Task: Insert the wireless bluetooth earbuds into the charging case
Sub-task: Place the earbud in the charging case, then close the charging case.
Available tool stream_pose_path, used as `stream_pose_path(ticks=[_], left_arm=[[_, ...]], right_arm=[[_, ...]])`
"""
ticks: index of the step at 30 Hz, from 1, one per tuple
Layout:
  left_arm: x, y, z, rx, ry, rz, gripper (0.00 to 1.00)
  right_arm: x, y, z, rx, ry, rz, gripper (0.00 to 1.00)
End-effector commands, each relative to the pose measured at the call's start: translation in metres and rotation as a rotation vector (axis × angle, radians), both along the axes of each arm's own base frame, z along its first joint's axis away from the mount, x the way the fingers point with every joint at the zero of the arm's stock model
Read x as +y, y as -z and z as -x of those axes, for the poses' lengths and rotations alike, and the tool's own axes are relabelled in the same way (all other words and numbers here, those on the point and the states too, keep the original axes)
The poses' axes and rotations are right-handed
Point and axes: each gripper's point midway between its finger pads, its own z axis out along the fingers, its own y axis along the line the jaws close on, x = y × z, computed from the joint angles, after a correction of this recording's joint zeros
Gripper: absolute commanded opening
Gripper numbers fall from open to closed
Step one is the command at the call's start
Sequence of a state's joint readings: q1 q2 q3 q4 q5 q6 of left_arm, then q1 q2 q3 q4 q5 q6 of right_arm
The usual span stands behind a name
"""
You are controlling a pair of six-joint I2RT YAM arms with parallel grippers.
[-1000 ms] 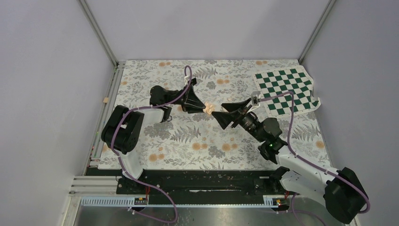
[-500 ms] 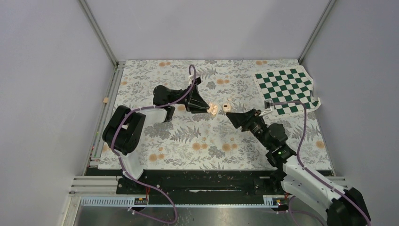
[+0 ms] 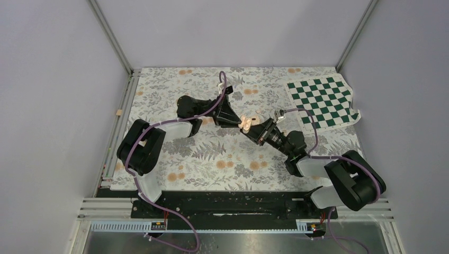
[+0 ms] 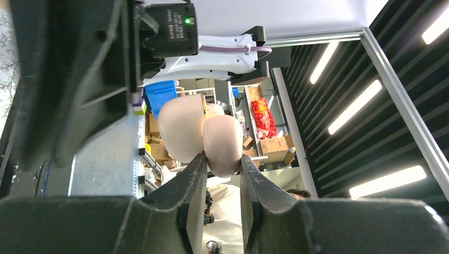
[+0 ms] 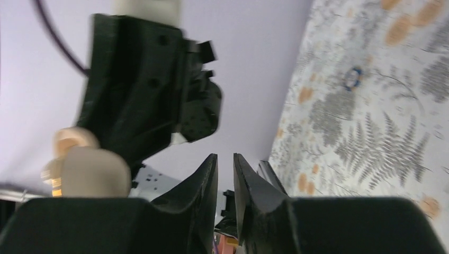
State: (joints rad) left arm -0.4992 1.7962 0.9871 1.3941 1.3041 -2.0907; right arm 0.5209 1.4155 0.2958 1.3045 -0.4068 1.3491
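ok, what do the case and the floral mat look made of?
The case: probably moulded plastic, peach-pink, with a smooth satin finish; it has a rounded shell with soft, even shading. The mat: looks like printed cloth or vinyl, matte; it has a flat fern-and-flower print with no glare. Which of the two, I cannot tell.

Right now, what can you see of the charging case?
The charging case is small, pale peach-pink, smooth rounded plastic, showing two lobes, apparently hinged open. The left end effector pinches one lobe between its fingers, holding it raised above the floral mat. The right end effector is close beside it; contact cannot be told.
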Motion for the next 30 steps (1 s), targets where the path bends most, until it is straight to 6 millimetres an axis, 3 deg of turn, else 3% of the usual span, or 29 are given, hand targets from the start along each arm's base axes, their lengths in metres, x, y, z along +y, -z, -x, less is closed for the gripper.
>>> stream_pose_path(ticks=[1, 14, 21, 30], left_arm=[[0.003, -0.017, 0.006, -0.098, -0.015, 0.065, 0.00], [0.003, -0.011, 0.003, -0.083, -0.002, 0.046, 0.00], [0.005, -0.004, 0.002, -0.066, -0.008, 0.035, 0.00], [0.021, -0.001, -0.003, -0.080, -0.047, 0.024, 0.00]], right_arm=[[-0.002, -0.073, 0.016, -0.241, -0.045, -0.130, 0.25], [-0.011, -0.101, 0.039, -0.344, -0.064, -0.166, 0.24], [-0.013, -0.098, 0.045, -0.339, -0.069, -0.134, 0.25], [-0.033, -0.058, 0.045, -0.273, 0.041, 0.073, 0.73]])
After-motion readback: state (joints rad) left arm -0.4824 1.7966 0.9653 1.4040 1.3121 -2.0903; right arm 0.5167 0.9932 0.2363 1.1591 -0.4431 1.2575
